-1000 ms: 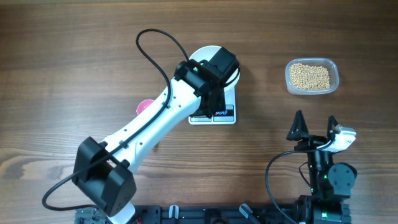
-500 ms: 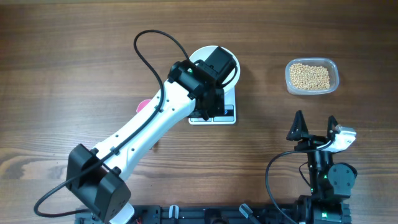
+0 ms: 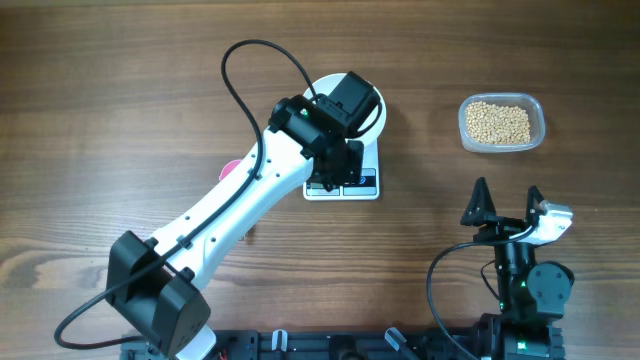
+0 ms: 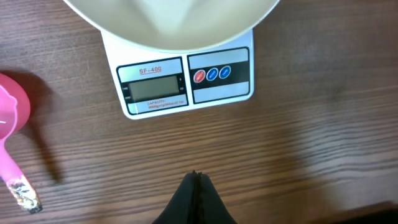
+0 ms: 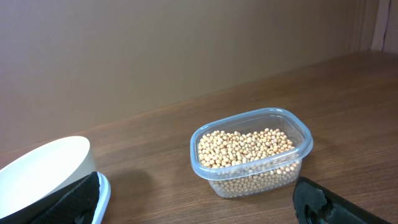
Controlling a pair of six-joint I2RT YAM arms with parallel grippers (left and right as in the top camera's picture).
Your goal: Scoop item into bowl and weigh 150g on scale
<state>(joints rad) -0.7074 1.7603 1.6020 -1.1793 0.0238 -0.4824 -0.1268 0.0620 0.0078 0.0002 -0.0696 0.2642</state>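
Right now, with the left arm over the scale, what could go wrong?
The display looks blank with the bowl already on the scale; unless it is switched on and zeroed, the reading may include the bowl. The shut left gripper hangs over the front of the scale; a hard press on the buttons could shift it. The scoop lies left of the scale, the beans far right, so they may spill on the way.

I see bare table (image 3: pixel 430 210) between my right gripper (image 3: pixel 508 186) and the tub (image 3: pixel 502 123). My left arm (image 3: pixel 240 200) overhangs the bowl (image 3: pixel 336 80), scale (image 3: pixel 372 160) and half the scoop (image 3: pixel 230 170).
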